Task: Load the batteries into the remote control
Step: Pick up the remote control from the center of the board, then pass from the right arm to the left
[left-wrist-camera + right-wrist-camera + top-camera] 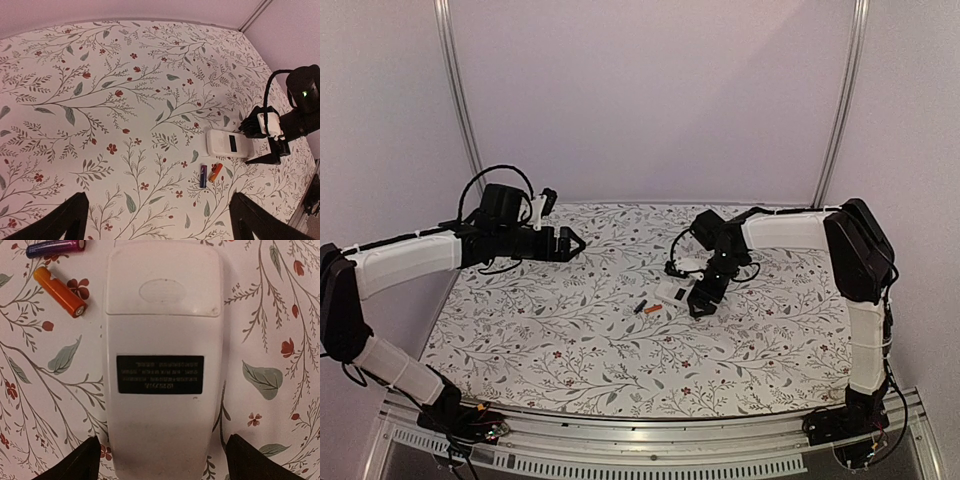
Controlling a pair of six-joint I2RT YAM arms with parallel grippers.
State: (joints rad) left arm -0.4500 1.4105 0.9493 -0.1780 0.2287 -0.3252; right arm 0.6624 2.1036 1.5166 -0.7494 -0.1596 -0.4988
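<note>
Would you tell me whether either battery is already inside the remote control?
No, the orange battery and the dark battery both lie on the tablecloth beside the remote control.

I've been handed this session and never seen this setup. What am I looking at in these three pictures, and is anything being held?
Two robot arms are bolted at the near edge of a floral table, each ending in a two-finger gripper. The wide picture looks down from above and behind them; the other two come from cameras on the wrists. On the table lie the white remote control, back up with its battery cover seemingly still on, and beside it an orange battery and a dark purple battery. The left gripper hangs open, away from them. The right gripper is open too, its jaws on either side of the remote's end. Nothing is held.
</note>
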